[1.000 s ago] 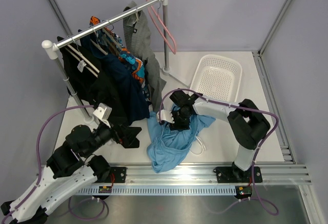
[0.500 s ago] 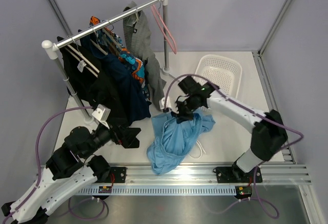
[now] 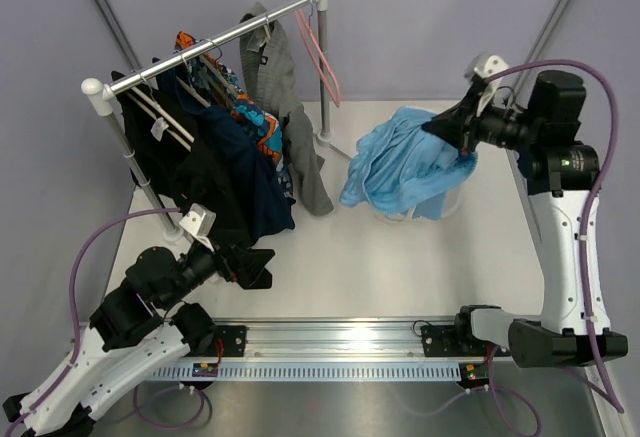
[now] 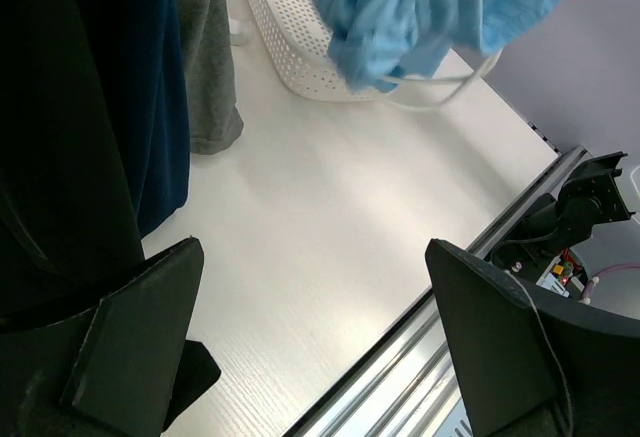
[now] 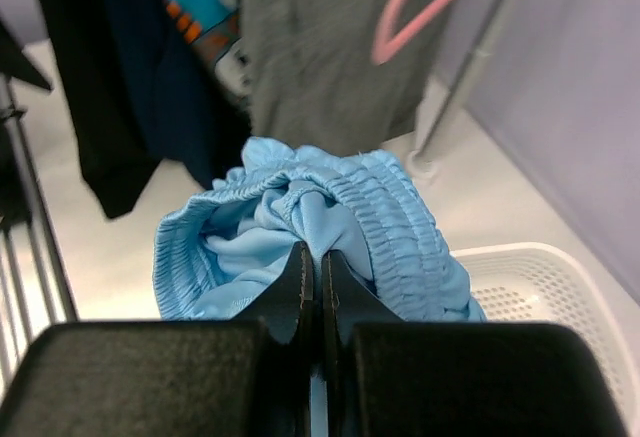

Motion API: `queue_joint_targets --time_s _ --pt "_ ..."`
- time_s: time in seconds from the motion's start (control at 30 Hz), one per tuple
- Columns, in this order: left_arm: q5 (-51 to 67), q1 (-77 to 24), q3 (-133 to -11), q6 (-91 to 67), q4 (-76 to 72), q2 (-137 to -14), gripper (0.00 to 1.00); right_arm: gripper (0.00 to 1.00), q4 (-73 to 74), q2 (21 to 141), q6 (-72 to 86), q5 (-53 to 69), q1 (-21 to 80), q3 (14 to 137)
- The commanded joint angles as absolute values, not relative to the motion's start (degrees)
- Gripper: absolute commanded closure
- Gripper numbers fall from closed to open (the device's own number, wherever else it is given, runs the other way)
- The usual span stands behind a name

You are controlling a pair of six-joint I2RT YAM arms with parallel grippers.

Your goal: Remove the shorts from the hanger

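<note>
White basket (image 4: 285, 42) near rack (image 3: 200, 45); dark clothes (image 3: 215, 182) hanging.

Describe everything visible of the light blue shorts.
The light blue shorts are thin, soft cloth, bunched and crumpled, with a gathered elastic waistband and a white drawstring looping below. They hang in the air above the white basket, pinched at the waistband by the right gripper. Whether the drawstring touches the basket cannot be told.

The rack (image 3: 200, 47) stands upper left in the top view, with clothes (image 3: 215, 172) hung beneath it. Right of centre, the shorts (image 3: 400, 162) hang over the basket (image 4: 290, 47), pinched in the right gripper (image 3: 465, 142). The left gripper (image 3: 262, 267) sits lower left.
</note>
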State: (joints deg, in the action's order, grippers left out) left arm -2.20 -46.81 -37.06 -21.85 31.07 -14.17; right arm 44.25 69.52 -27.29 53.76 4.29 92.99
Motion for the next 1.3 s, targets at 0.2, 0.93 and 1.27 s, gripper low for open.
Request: queue_joint_targets --time_s 0.2,0.93,1.27 --pt "-2.3 -46.9 -38.1 -19.8 26.5 -15.3 0.01 1.0 28.4 81.5 -12.0 52.5 -7.0 104.1" --pt "-2.5 -46.9 -39.6 -20.9 28.9 -14.8 0.01 1.0 3.1 85.1 6.4 32.2 -8.3 82.8" --pt "-2.4 -46.9 -38.1 -20.5 28.6 -13.9 0.01 1.0 5.1 80.9 4.6 30.2 -15.9 74.0"
